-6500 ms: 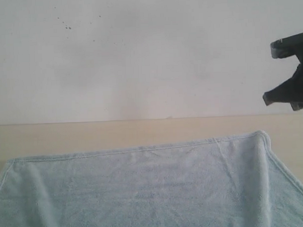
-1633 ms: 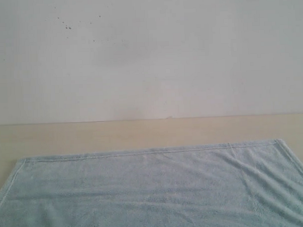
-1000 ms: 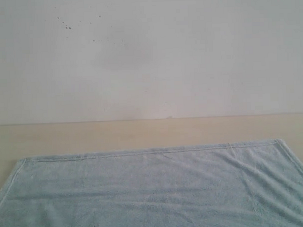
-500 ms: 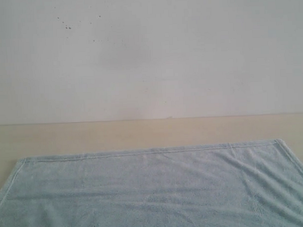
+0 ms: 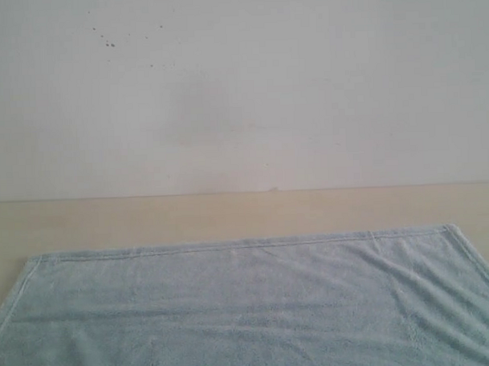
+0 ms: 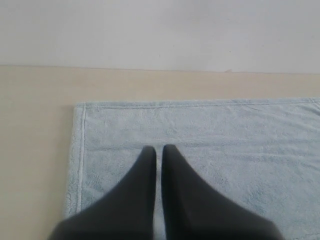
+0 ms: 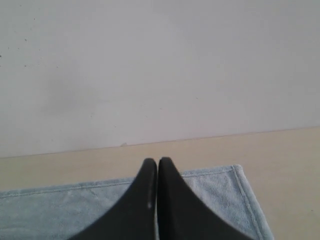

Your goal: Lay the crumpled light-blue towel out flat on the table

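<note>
Since the earliest frame the right claw [image 7: 157, 161] had left the right edge of the exterior view, and the raised upper-right corner of the towel [image 5: 249, 311] had dropped flat. Both claws were together and held nothing. Both claws were raised and drawn back, pointing nearly level toward the wall. The towel filled the lower part of the exterior frame, its hem straight, with faint ripples at lower right. Spreading looked all but done, though the near edge was out of frame. Bare table [image 5: 229, 212] crossed mid-frame up to the wall [image 5: 241, 87], leaving open room.
</note>
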Robot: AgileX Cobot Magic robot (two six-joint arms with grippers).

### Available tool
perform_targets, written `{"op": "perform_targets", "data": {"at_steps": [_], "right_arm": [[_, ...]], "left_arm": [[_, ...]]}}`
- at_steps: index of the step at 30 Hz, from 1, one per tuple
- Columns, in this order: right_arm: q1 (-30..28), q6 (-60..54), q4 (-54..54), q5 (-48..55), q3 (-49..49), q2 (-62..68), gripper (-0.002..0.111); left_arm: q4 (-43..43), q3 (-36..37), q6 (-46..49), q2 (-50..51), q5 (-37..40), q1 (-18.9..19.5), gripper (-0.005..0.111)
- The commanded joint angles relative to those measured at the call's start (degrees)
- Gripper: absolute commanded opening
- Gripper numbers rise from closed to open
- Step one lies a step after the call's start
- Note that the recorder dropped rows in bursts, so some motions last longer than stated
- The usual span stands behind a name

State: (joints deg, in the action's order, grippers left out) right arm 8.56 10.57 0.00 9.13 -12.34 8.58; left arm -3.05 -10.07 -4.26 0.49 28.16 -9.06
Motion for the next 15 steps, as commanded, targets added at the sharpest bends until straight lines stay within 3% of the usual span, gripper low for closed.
{"op": "perform_targets", "data": {"at_steps": [1, 10, 15], "right_arm": [[0.1, -0.2, 0.0, -1.1, 4.5, -5.5, 0.000], [0.1, -0.2, 0.3, -2.1, 12.1, -8.6, 0.000], [0.1, -0.2, 0.3, -3.3, 12.3, -8.6, 0.000]], "left_arm": [[1.2, 2.3, 0.3, -0.5, -2.9, -0.2, 0.004], [1.6, 8.9, 0.3, -0.5, -5.9, -0.2, 0.004], [2.5, 10.1, 0.3, -0.5, -11.5, -0.2, 0.004]]}}
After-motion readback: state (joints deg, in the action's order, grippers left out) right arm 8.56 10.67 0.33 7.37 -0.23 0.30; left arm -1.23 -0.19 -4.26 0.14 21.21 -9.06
